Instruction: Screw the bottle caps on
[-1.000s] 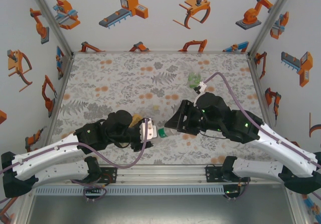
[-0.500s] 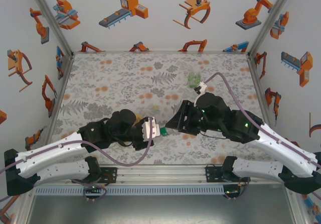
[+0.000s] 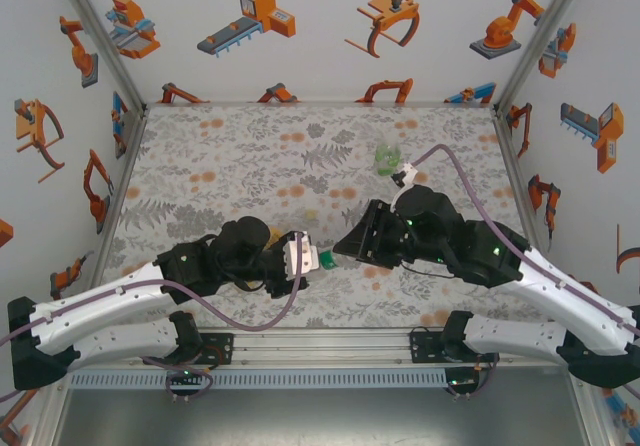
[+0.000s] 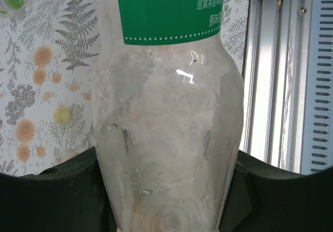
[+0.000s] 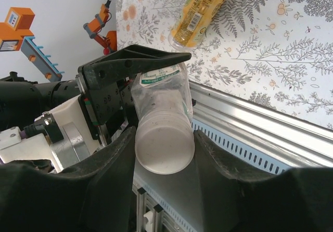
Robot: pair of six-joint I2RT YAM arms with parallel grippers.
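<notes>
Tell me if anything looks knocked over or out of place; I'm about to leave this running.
The orange-yellow bottle lies on its side on the patterned mat, not upright. What looks like a pale yellow cap lies loose on the mat, off any bottle. No spill or damage shows.

walls (image 3: 300, 46): white, orange robot prints | table (image 3: 230, 156): grey fern-and-orange-flower cover | near edge: aluminium rail (image 3: 320, 344)

Floral-print table (image 3: 230, 156) under a squat green bottle (image 3: 386, 156), a sideways orange-yellow bottle (image 5: 200, 5), a pale cap (image 4: 63, 115).
</notes>
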